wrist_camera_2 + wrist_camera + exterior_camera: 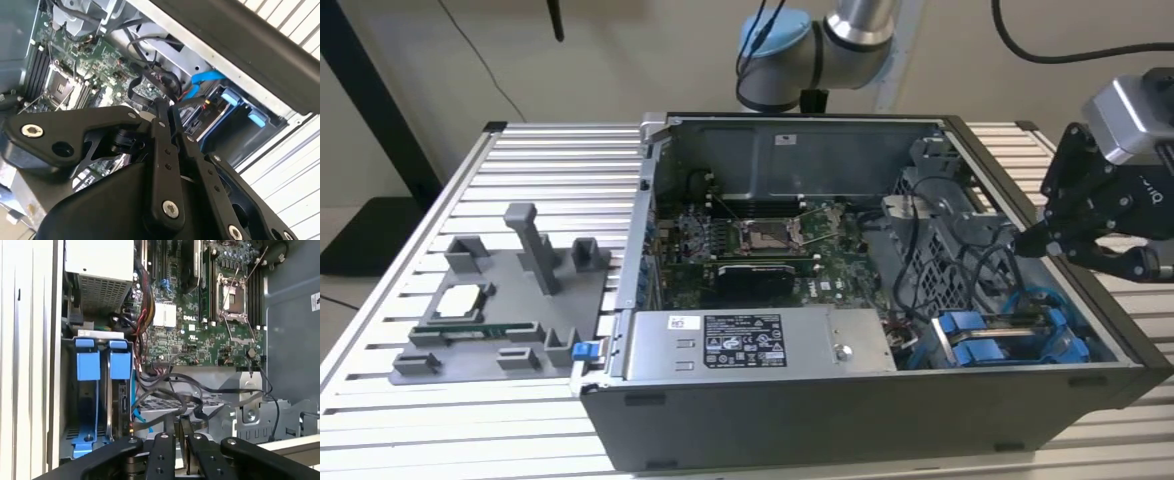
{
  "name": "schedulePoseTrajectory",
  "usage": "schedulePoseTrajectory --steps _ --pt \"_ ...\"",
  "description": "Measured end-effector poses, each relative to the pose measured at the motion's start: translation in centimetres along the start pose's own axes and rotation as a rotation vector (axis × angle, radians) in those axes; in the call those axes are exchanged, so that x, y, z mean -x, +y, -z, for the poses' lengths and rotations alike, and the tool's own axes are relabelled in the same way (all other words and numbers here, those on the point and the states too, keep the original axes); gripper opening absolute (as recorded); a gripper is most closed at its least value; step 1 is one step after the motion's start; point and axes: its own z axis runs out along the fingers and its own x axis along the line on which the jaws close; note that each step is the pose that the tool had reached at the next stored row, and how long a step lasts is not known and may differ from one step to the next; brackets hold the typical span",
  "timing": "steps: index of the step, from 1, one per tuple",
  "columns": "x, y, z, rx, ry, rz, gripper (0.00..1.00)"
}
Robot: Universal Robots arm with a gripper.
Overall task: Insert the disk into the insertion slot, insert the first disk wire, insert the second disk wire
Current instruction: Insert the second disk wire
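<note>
The disk [120,407] sits in its blue carrier [119,362] inside the insertion slot [68,405], beside another blue carrier [88,365]. In the exterior view the blue carriers [994,338] lie at the case's front corner on the exterior view's right. My black gripper [1025,240] hovers over that side of the case, above the drive bay. In both wrist views its fingers [159,150] stand close together on a black disk wire [142,82] that runs up from the cable bundle. A blue wire [138,416] curves next to the disk's end.
The open computer case [654,170] rests on a slatted table, with the motherboard [200,335] and silver power-supply box [747,345] inside. A perforated cage [947,240] and loose cables crowd the bay area. A grey fixture tray [500,300] lies on the exterior view's left.
</note>
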Motion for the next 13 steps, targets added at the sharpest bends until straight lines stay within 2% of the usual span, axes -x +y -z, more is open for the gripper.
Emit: schedulePoseTrajectory --steps 2,4,8,13 --pt "-0.11 0.47 0.08 -0.0001 0.0043 0.0 0.0" --pt "-0.24 0.9 0.09 -0.0003 0.0148 -0.001 0.0" --pt "-0.72 1.21 0.18 -0.0006 0.0279 -0.003 0.0" --pt "-1.22 1.35 0.28 -0.0011 0.0534 -0.005 0.0"
